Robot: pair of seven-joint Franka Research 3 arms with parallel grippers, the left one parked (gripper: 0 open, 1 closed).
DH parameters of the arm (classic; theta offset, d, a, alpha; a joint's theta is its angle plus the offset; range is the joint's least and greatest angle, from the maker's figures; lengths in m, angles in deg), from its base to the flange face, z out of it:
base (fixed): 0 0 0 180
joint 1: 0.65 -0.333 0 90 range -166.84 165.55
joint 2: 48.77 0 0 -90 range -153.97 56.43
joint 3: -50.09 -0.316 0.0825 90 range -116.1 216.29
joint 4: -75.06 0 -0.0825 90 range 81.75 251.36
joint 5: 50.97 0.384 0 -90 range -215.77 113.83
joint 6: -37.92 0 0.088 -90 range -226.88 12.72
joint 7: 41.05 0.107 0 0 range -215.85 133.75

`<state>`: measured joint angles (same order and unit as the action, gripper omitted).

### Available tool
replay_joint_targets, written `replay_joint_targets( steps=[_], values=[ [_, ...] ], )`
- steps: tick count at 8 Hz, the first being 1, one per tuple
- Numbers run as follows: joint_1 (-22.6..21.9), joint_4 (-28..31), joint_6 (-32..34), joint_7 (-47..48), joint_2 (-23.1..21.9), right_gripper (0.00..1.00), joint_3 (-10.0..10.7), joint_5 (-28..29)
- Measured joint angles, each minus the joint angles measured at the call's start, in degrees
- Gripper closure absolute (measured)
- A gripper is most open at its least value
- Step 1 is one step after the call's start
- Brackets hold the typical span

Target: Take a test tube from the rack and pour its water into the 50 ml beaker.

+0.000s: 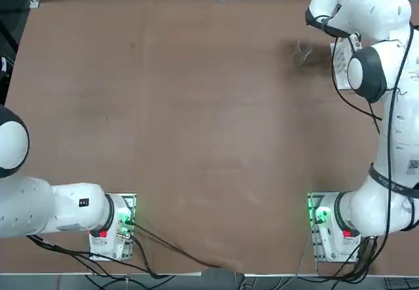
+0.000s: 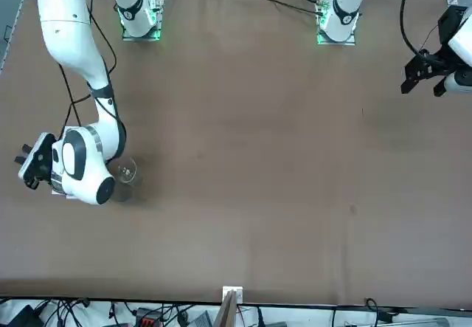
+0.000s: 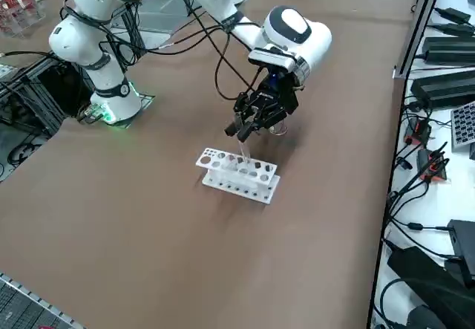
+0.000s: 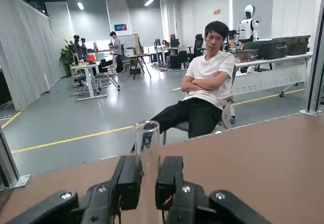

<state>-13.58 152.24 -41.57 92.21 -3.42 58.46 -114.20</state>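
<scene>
The right hand point(image 4: 148, 181) pinches the test tube point(image 4: 147, 148), lifted just above the rack point(image 3: 239, 175) at mid-frame in the side view. The beaker point(image 2: 127, 172) waits nearby; pouring remains.

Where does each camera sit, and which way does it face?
Top: overhead, looking down; both bases at bottom, beaker near right arm.
Front: across the table, facing the robot; same beaker.
Right side: raised, diagonal; right end effector holds tube above rack.
Wrist: looks outward; fingers clamp the tube; seated person beyond.
</scene>
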Motion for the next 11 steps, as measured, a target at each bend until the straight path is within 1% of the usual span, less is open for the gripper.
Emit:
replay_joint_targets(
  steps=[5,11],
  values=[
    [0.35,0.83,0.0,0.03,0.18,0.8,0.0,3.08],
    [0.87,1.02,-1.34,0.55,0.8,0.8,0.0,3.21]
  ],
)
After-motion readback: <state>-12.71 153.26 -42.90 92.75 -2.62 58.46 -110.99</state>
